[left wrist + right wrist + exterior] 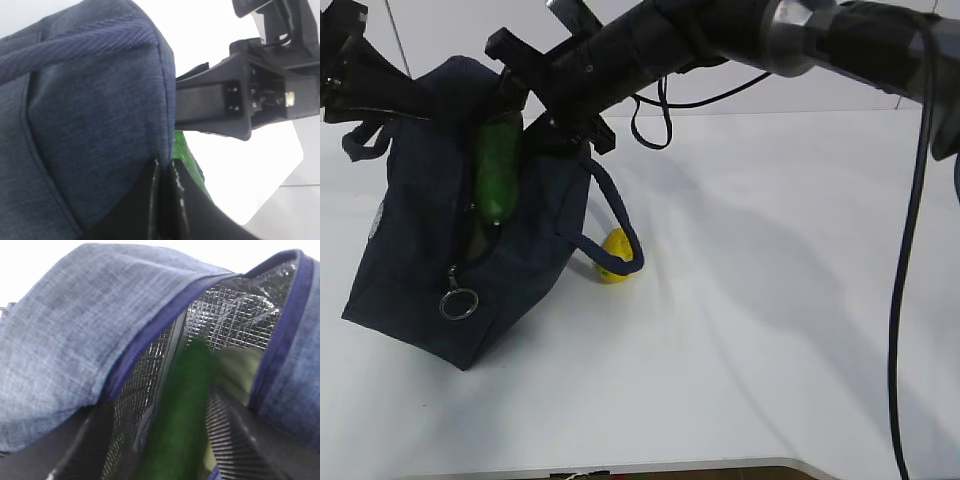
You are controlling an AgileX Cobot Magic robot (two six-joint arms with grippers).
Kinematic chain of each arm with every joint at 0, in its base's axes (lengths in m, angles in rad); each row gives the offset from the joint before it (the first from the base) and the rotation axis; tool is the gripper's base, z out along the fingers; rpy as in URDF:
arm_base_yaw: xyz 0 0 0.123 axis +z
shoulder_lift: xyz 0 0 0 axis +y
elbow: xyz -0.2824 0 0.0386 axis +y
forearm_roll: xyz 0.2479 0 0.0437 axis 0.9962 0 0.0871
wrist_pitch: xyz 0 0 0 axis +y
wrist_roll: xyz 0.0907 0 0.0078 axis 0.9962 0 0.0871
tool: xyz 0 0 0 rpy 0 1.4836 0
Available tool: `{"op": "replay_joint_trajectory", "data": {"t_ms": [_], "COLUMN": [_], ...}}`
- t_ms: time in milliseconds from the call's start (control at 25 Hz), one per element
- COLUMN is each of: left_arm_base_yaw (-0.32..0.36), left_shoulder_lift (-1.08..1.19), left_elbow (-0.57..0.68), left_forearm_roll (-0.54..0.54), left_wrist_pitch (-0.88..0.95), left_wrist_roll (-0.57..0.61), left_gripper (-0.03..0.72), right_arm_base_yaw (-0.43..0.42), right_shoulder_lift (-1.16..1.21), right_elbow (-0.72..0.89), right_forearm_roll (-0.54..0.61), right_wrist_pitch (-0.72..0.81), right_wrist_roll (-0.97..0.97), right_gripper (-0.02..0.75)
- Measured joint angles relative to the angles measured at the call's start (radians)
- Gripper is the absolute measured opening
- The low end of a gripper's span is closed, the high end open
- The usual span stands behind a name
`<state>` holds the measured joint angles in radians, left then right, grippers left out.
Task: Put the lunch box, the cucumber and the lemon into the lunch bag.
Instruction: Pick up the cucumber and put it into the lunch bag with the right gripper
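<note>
Cucumber (498, 170) standing half inside the open bag (420, 270) near the table's (770, 330) left edge, right hand (200, 440) open around it, left hand (165, 200) closed on the bag's top edge, lemon (616, 256) on the table just beside the bag.

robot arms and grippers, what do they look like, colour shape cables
Both arms are matte black. The right arm is a thick round tube with a grey metallic band at one joint and a thin black cable hanging loose beside it. The right gripper is blocky, angular black plastic. The left gripper has flat black fingers with worn pale edges.
</note>
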<state>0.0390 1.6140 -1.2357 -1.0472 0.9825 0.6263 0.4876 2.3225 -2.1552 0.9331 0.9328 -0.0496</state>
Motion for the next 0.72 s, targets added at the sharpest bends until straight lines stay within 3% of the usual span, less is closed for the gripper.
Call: {"op": "replay_joint_trajectory", "data": {"t_ms": [440,720], "left_arm_base_yaw": [0.0,0.0], "left_shoulder_lift": [0.0,0.0], "left_elbow": [0.0,0.0], "left_forearm_roll": [0.0,0.0], "left_wrist_pitch": [0.0,-0.002], "left_wrist_roll": [0.0,0.0], "left_gripper": [-0.012,-0.012], "right_arm_base_yaw": [0.0,-0.002], "right_shoulder_lift": [0.0,0.0], "right_elbow": [0.0,-0.058], "right_forearm_roll": [-0.008,-0.07], "right_wrist_pitch": [0.017,0.188], "right_wrist_roll": [-0.006,-0.046], "right_gripper": [0.472,0.473]}}
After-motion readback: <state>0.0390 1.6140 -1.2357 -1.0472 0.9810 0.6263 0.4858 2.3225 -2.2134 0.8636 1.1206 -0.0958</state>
